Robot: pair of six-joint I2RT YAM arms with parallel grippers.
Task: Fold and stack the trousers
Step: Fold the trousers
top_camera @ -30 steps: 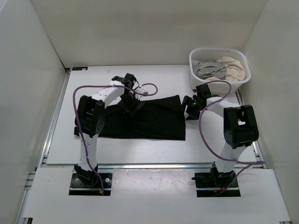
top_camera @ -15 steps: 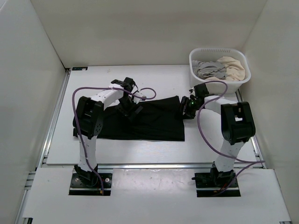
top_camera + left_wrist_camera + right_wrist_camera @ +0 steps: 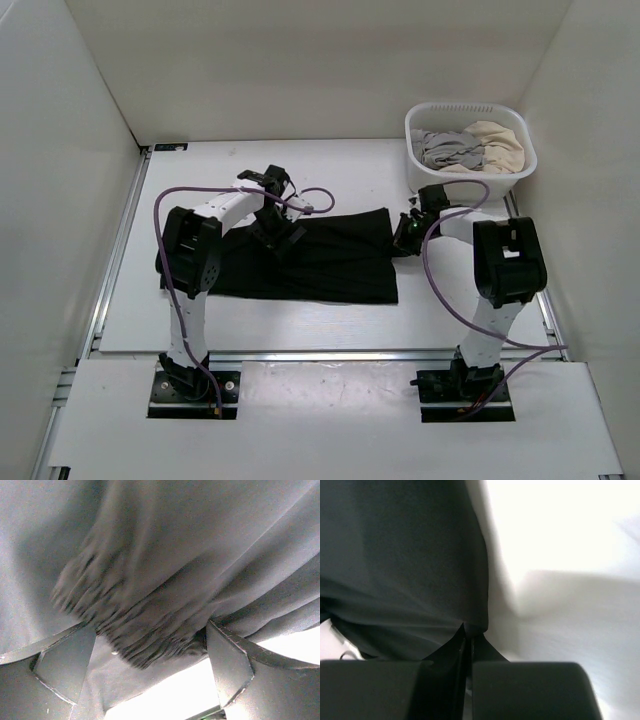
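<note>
A white perforated laundry basket [image 3: 515, 130] sits at the far right corner of the white table [image 3: 200, 310], holding crumpled grey clothing [image 3: 447, 148] on its left beside cream clothing [image 3: 495, 143] on its right.

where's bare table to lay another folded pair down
Free: the far strip of table behind the trousers, left of the laundry basket, and the near strip in front of them. Crowded: the middle, and the right edge by the right gripper.
</note>
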